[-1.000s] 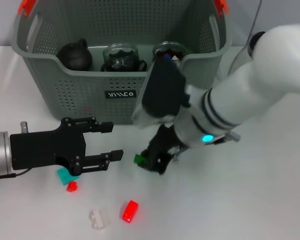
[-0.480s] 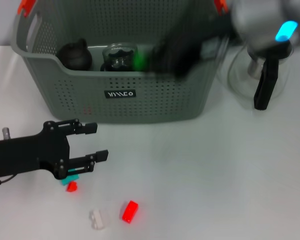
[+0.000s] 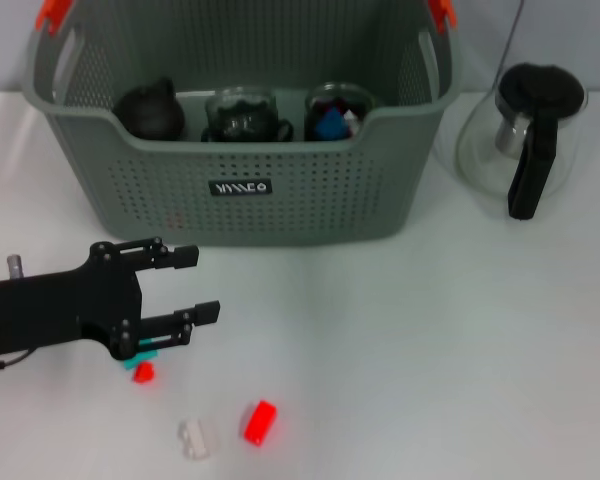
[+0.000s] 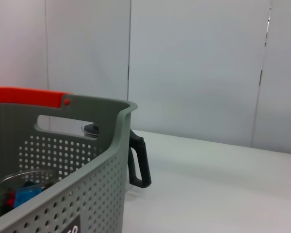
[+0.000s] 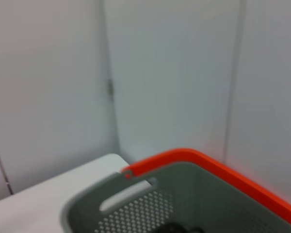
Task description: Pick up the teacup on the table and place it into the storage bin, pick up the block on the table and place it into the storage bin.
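The grey-green storage bin stands at the back of the table; it also shows in the left wrist view and the right wrist view. Inside it are a black teapot, a glass teacup and a second glass cup holding coloured blocks. My left gripper is open and empty, low over the table in front of the bin's left end. A teal block lies just under it, with a small red block beside it. My right gripper is out of view.
A larger red block and a white block lie near the table's front edge. A glass carafe with a black handle stands right of the bin; its handle shows in the left wrist view.
My right arm lifted a green block from the table up over the bin, then left the head view. My left gripper shifted slightly left and toward the front.
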Controlling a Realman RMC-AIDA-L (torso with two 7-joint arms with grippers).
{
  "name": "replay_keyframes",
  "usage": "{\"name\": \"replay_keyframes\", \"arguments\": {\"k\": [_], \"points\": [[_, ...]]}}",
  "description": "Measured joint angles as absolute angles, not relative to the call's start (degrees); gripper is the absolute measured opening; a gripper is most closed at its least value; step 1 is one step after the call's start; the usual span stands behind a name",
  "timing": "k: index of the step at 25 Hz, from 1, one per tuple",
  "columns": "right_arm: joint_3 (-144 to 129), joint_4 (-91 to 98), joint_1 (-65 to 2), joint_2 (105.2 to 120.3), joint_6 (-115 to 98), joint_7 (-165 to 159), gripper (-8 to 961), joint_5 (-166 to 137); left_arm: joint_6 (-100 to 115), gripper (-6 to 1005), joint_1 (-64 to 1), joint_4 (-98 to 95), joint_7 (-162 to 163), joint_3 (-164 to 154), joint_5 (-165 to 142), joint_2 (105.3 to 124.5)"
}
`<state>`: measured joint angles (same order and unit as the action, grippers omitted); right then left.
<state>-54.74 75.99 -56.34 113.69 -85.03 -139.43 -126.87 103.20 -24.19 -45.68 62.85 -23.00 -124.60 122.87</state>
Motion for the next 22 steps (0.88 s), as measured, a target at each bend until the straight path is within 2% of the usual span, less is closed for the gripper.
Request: {"name": "replay_keyframes", "arguments": {"k": [2,5,10,15,19,20,22], "points": [[-54.91,71.65,-56.9,113.04,-82.56,-137.55,363,-127.21,103.3,682,-24.22,-45.64,62.84,-23.08,-124.67,122.9],[-54.87,69.68,-56.82,113.05,-80.11,-134.9,404,-127.45,103.75,682,-24.23,-45.64,62.84,-23.05,-124.67,122.97],[-54.49,72.59,-54.96,113.77,-80.21,-132.75,521,-125.97,103.99,682,-24.21,-45.52,62.84,-22.95,-124.46,122.93],[-53.9,76.92,-49.84,114.76,-88.48,-126.47,638,-114.25,104.39,683,-24.18,-45.51,62.91,-22.88,-124.34,122.95],[-54.22,76.96,-45.76,115.07,-99.0,-121.61,799,-106.43,104.51,683,-24.12,-45.52,62.91,-23.02,-124.48,122.96],[-54.64,76.89,-44.73,115.5,-101.74,-120.33,839,-106.48,104.51,683,-24.14,-45.56,62.91,-23.17,-124.58,122.96],[-55.53,76.87,-42.88,116.57,-105.79,-117.84,836,-108.15,104.51,683,-24.26,-45.72,62.93,-23.63,-124.82,122.94]]}}
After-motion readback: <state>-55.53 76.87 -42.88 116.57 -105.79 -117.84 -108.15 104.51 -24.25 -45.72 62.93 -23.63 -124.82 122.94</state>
